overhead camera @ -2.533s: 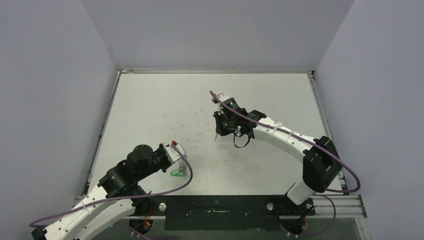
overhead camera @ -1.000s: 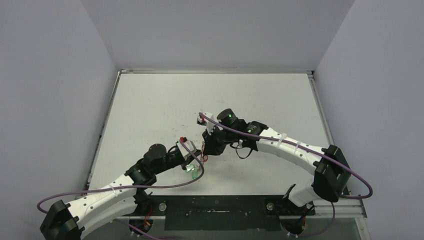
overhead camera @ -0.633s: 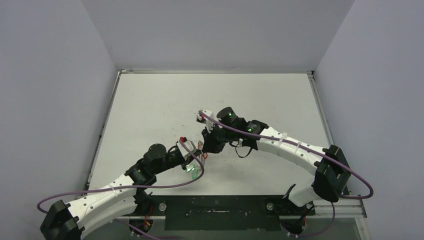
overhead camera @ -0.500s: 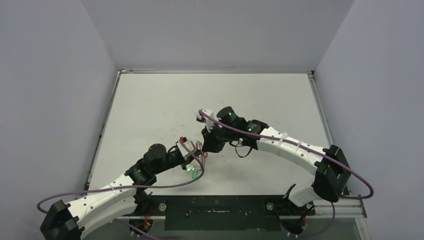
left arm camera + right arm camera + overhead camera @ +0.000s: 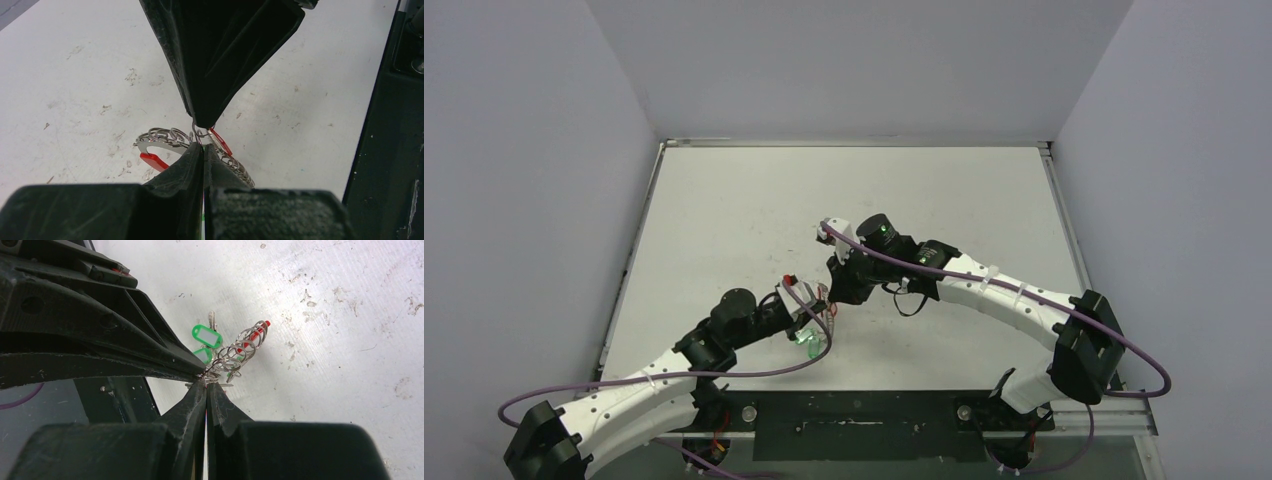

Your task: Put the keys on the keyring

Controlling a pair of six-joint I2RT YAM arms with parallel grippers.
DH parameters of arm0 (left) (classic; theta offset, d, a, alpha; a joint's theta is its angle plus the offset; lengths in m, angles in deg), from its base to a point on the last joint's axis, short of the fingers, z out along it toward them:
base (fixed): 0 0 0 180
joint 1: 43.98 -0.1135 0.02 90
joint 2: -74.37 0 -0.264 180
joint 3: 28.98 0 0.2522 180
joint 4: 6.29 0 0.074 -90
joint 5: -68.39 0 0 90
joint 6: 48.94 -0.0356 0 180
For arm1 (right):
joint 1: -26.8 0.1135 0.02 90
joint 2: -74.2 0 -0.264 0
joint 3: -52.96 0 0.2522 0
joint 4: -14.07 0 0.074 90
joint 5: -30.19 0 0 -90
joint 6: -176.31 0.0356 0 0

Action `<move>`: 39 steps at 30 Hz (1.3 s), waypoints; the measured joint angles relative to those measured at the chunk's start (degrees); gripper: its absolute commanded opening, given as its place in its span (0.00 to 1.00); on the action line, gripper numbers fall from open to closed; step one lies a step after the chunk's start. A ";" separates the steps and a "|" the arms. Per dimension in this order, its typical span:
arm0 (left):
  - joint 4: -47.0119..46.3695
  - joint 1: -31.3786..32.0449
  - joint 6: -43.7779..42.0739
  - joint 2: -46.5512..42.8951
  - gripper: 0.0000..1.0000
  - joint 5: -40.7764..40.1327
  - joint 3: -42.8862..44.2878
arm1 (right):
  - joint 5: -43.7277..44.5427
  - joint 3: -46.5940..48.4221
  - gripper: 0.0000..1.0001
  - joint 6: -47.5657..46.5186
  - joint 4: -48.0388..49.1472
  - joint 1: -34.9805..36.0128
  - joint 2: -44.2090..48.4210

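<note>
My two grippers meet tip to tip above the near middle of the table. My right gripper (image 5: 835, 297) (image 5: 206, 383) is shut, pinching a small wire loop of the keyring (image 5: 165, 135) (image 5: 237, 351), with a sliver of red between its jaws. The ring's silvery loops and red arc (image 5: 151, 161) hang just behind my left gripper (image 5: 821, 313) (image 5: 203, 148). That gripper is shut too, with a sliver of green between its jaws. Two green-tagged keys (image 5: 206, 336) show just past the tips, below the left fingers (image 5: 100, 340). A red tag is in view among the loops.
The white tabletop (image 5: 754, 210) is scuffed and bare around the arms. The black base rail (image 5: 854, 415) runs along the near edge, close below the grippers. Grey walls enclose the left, back and right sides.
Since the earliest frame both arms have come together from apart, the left one bringing the green tags with it. Over the last second they have barely moved, and both grippers stayed shut.
</note>
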 measured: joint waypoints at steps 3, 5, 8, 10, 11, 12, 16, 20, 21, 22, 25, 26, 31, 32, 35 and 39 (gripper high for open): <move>-0.04 0.00 0.00 -0.26 0.00 -0.02 -0.22 | 0.20 -0.02 0.00 -0.02 0.07 0.00 -0.20; 0.04 0.00 0.02 -0.39 0.00 -0.02 -0.37 | 0.26 -0.04 0.00 -0.07 0.20 0.00 -0.63; 0.02 0.00 0.11 -0.55 0.00 -0.11 -0.63 | 0.35 -0.59 0.00 -0.24 0.37 0.00 -0.76; 0.00 0.00 0.33 -0.72 0.00 -0.26 -0.68 | 0.35 -0.87 0.00 -0.48 0.37 0.02 -0.76; 0.00 0.00 0.48 -0.85 0.00 -0.39 -0.68 | 0.31 -1.05 0.00 -0.66 0.42 0.04 -0.76; -0.02 0.00 0.61 -0.98 0.00 -0.44 -0.70 | 0.28 -1.16 0.00 -0.87 0.39 0.09 -0.76; -0.44 0.00 1.36 -1.16 0.00 -0.48 -0.74 | 0.26 -1.33 0.00 -1.42 0.57 0.50 -0.79; -0.72 0.00 1.70 -1.42 0.00 -0.52 -1.05 | 0.37 -1.42 0.00 -1.49 0.79 0.81 -0.85; -0.74 0.00 1.73 -1.51 0.00 -0.52 -1.11 | 0.42 -1.42 0.00 -1.49 0.79 0.81 -0.90; -0.76 0.00 1.75 -1.66 0.00 -0.59 -1.22 | 0.50 -1.42 0.00 -1.49 0.81 0.85 -0.90; -0.81 0.00 1.81 -2.27 0.00 -0.90 -1.51 | 1.22 -1.49 0.00 -1.46 0.81 1.05 -0.92; -0.83 0.00 1.86 -2.45 0.00 -0.96 -1.60 | 1.36 -1.53 0.00 -1.44 0.85 1.05 -0.92; -0.83 0.00 1.97 -3.32 0.00 -1.44 -1.92 | 2.05 -1.88 0.03 -1.27 1.62 1.05 -0.92; -0.83 0.00 1.97 -3.43 0.00 -1.53 -2.01 | 2.23 -2.03 0.07 -1.20 1.90 1.05 -0.92; -0.83 0.00 1.97 -3.54 0.00 -1.57 -2.23 | 2.45 -2.27 0.28 -0.83 2.08 1.05 -0.92; -0.83 0.00 1.97 -3.65 0.00 -1.57 -2.23 | 3.28 -2.38 0.61 -0.28 2.25 0.81 -0.92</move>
